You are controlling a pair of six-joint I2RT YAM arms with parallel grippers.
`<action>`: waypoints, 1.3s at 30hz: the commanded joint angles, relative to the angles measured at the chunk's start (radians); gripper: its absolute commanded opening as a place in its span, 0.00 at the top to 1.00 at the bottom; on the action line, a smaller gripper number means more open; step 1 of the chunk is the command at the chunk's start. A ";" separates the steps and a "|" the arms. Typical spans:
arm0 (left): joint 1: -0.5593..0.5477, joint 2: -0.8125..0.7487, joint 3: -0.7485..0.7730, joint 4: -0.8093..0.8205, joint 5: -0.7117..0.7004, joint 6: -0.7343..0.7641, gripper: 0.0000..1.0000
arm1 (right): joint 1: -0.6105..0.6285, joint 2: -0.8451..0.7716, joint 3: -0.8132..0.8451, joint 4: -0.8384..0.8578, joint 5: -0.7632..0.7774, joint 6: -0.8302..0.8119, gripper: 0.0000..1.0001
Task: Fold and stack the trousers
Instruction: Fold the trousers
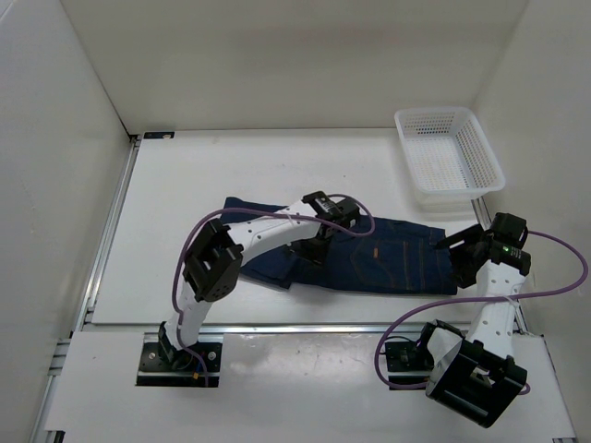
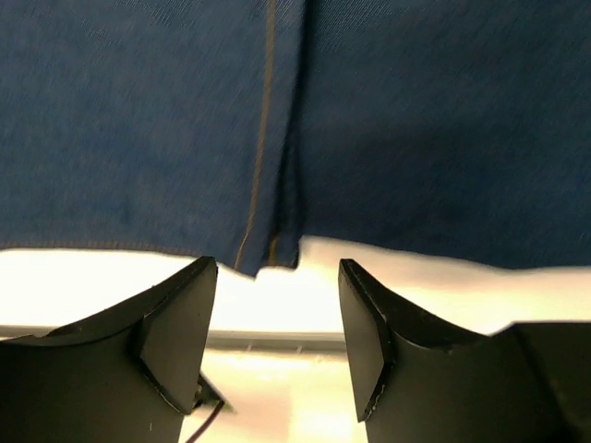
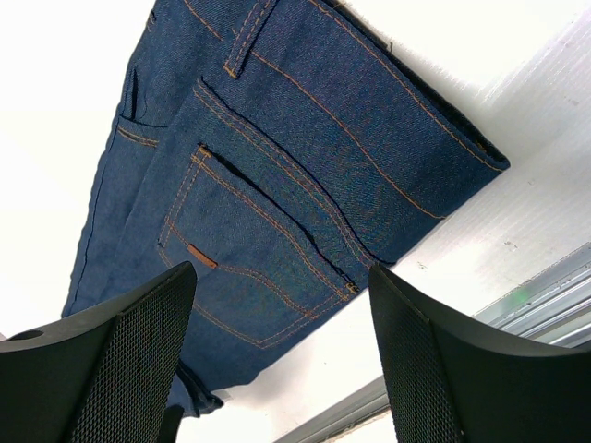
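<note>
Table: white tabletop [image 1: 185, 185] carried everything.
Trousers: dark navy-blue denim jeans [image 1: 397, 263] lay flat mid-table, long axis running 9 to 3 o'clock, pocketed waist end at 3 o'clock.
Basket: white plastic mesh basket [image 1: 489, 157] stood apart, at 1 o'clock of the jeans.
Right tool: black two-finger right gripper [image 3: 282, 270] hung spread and empty beside the waist end, the nearer arm there.
Left tool: black two-finger left gripper [image 2: 277, 268] hung spread and empty at the jeans' 6 o'clock edge, mid-length.

no words, brands, numbers or signs legible in any view, small tan tab [image 3: 199, 257] on the trousers [image 3: 305, 120] back pocket [image 3: 254, 235] (lettering, if any, too small to read)
</note>
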 commanded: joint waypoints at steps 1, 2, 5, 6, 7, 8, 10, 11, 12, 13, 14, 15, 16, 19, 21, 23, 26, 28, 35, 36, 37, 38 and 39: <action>-0.003 0.068 0.035 0.025 -0.023 0.027 0.34 | 0.004 -0.010 0.005 0.014 -0.012 -0.004 0.20; -0.003 0.082 0.035 0.025 -0.036 0.018 0.34 | 0.004 -0.010 0.005 0.014 -0.012 -0.004 0.20; 0.016 0.094 0.047 0.025 -0.060 -0.016 0.39 | 0.004 -0.010 0.005 0.014 -0.012 -0.013 0.20; 0.025 0.094 0.047 0.025 -0.060 -0.030 0.40 | 0.004 -0.010 0.005 0.014 -0.012 -0.013 0.20; 0.035 0.094 0.034 0.039 -0.060 -0.030 0.41 | 0.004 -0.010 0.005 0.014 -0.012 -0.013 0.20; 0.036 0.083 0.033 0.039 -0.048 -0.030 0.43 | 0.004 -0.010 0.005 0.014 -0.012 -0.013 0.20; 0.045 0.074 0.007 0.053 -0.048 -0.039 0.44 | 0.004 -0.010 0.005 0.014 -0.012 -0.013 0.20; 0.057 0.074 0.007 0.053 -0.048 -0.039 0.45 | 0.004 -0.010 0.005 0.014 -0.012 -0.013 0.20; 0.057 0.074 -0.008 0.062 -0.048 -0.039 0.45 | 0.004 -0.001 0.005 0.014 -0.012 -0.013 0.20; 0.057 0.083 -0.023 0.062 -0.048 -0.039 0.47 | 0.004 -0.001 0.005 0.014 -0.012 -0.013 0.20; 0.057 0.083 -0.034 0.062 -0.048 -0.039 0.47 | 0.004 -0.001 0.015 0.014 -0.012 -0.013 0.20; 0.066 0.094 -0.058 0.071 -0.048 -0.039 0.47 | 0.004 -0.001 0.015 0.014 -0.012 -0.013 0.20; 0.066 0.094 -0.072 0.081 -0.048 -0.039 0.47 | 0.004 -0.001 0.015 0.014 -0.012 -0.013 0.20; 0.066 0.103 -0.082 0.102 -0.028 -0.039 0.50 | 0.004 -0.001 0.015 0.014 -0.012 -0.013 0.20; 0.066 0.103 -0.092 0.102 -0.028 -0.039 0.50 | 0.004 -0.001 0.015 0.014 -0.012 -0.013 0.20; 0.066 0.090 -0.092 0.102 -0.028 -0.039 0.50 | 0.004 -0.001 0.015 0.014 -0.012 -0.013 0.20; 0.066 0.054 -0.080 0.093 -0.028 -0.039 0.46 | 0.004 -0.001 0.015 0.014 -0.022 -0.013 0.20; 0.066 0.036 -0.080 0.093 -0.028 -0.039 0.40 | 0.004 -0.001 0.015 0.014 -0.022 -0.013 0.20; 0.089 0.102 -0.069 0.111 0.006 -0.005 0.65 | 0.004 -0.001 0.015 0.014 -0.022 -0.013 0.20; 0.089 0.111 -0.057 0.111 0.015 -0.005 0.79 | 0.004 -0.001 0.015 0.014 -0.022 -0.013 0.20; 0.089 0.111 -0.048 0.096 0.015 -0.005 0.85 | 0.004 -0.001 0.015 0.014 -0.022 -0.013 0.20; 0.089 0.084 -0.036 0.084 0.015 -0.005 0.89 | 0.004 -0.001 0.015 0.014 -0.022 -0.013 0.20; 0.100 0.067 -0.022 0.070 -0.009 -0.005 0.89 | 0.004 -0.001 0.015 0.014 -0.022 -0.013 0.20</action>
